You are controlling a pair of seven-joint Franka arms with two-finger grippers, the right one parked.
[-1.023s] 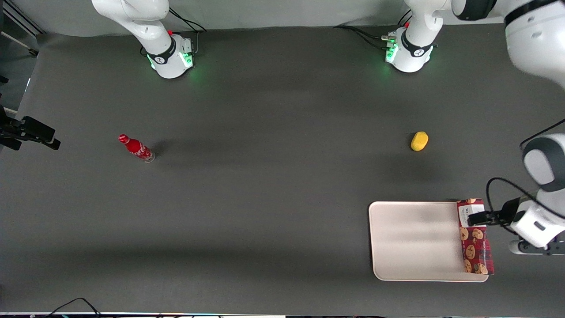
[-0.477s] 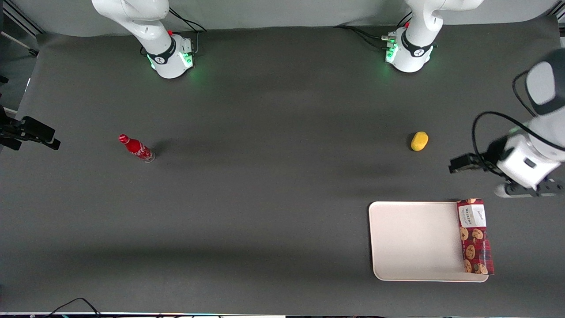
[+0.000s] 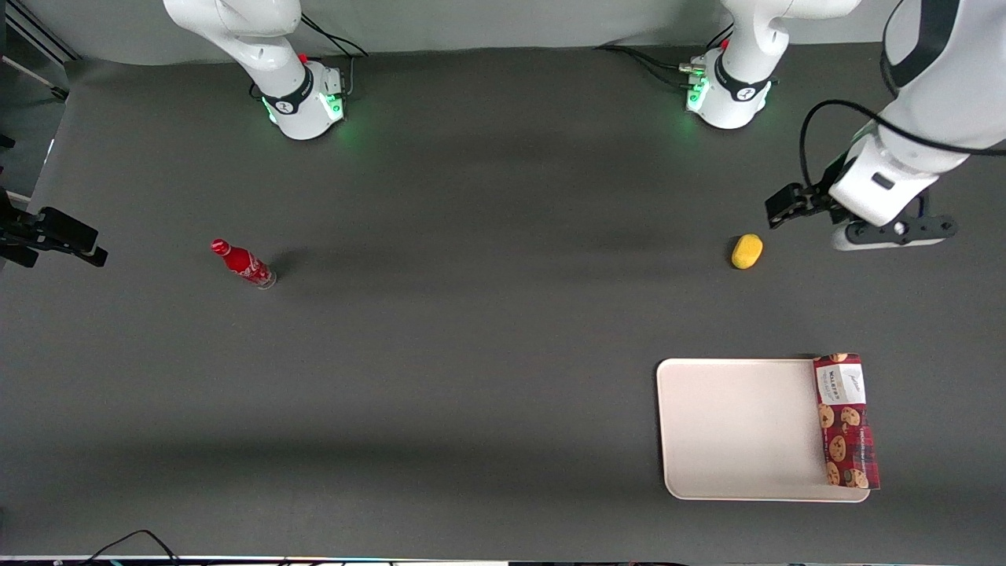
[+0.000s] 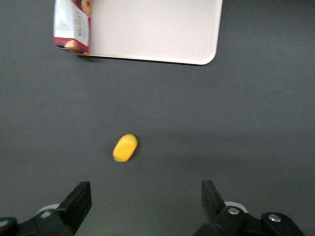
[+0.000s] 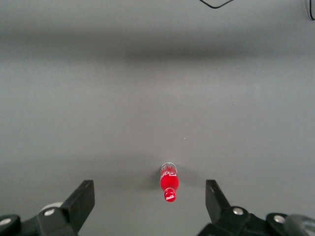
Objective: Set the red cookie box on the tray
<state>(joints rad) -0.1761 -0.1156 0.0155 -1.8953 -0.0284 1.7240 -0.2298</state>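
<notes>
Pincer [image 4: 145,204]: my working arm's, spread wide with nothing between its fingers; I see it raised over bare bench, near the yellow object and well apart from the tray.
Fingers [image 4: 78,201]: two dark tips visible in the left wrist view, far apart from each other.
Red cookie box [image 3: 846,420]: lying flat along one short end of the tray, the end toward the working arm's side; its outer long edge overhangs the rim slightly. White label end points away from the front camera.
Tray [image 3: 739,428]: cream-white, flat on the bench, near the front camera; I see only the box on it.
Yellow object [image 3: 747,251]: small, oval, on the bench, farther from the front camera than the tray, apart from it.
Red bottle [image 3: 243,264]: lying toward the parked arm's end of the bench, well apart from everything else.
Bench [image 3: 471,314]: dark grey surface carrying all items.
</notes>
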